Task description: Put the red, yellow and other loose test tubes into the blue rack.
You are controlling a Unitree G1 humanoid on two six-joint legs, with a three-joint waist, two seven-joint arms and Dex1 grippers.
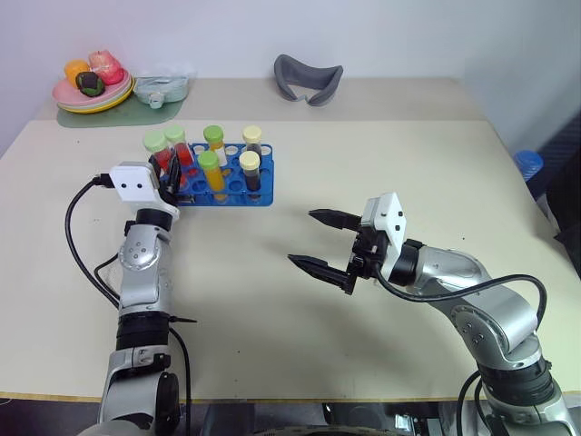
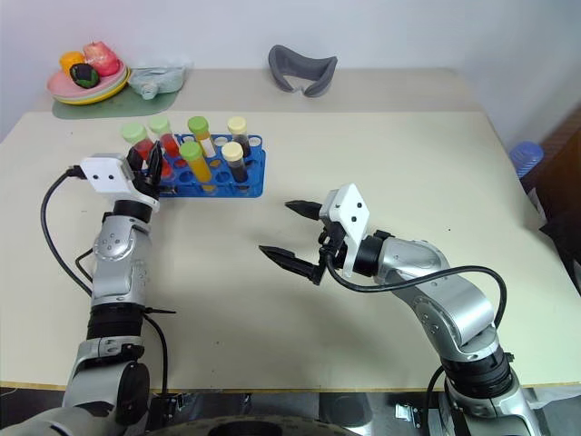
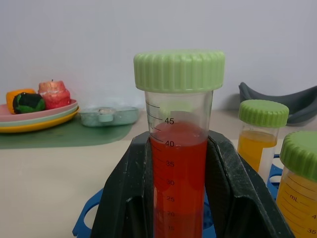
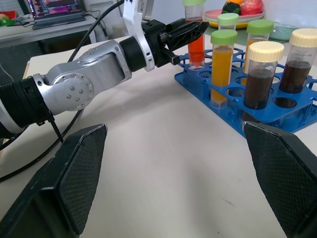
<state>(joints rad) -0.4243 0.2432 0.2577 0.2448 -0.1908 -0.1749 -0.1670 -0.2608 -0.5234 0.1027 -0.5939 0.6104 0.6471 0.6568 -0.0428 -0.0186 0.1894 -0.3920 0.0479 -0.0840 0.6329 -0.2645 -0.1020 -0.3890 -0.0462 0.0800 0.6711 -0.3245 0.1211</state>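
Observation:
The blue rack (image 1: 261, 194) stands on the table's left half. It holds two yellow tubes (image 1: 211, 171) with green caps, two dark brown tubes (image 1: 250, 172) with cream caps, and a red tube (image 1: 178, 145). My left gripper (image 1: 170, 173) is shut on another red, green-capped test tube (image 3: 178, 168), held upright at the rack's left end. Its lower end is hidden among the holes. My right gripper (image 1: 300, 237) hangs open and empty over the middle of the table, pointing toward the rack.
Stacked pink and yellow plates (image 1: 68, 94) with toy food sit on a green mat at the back left, beside a pale green dish (image 1: 162, 89). A grey curved object (image 1: 309, 80) lies at the back centre. A blue item (image 1: 528, 164) stands beyond the table's right edge.

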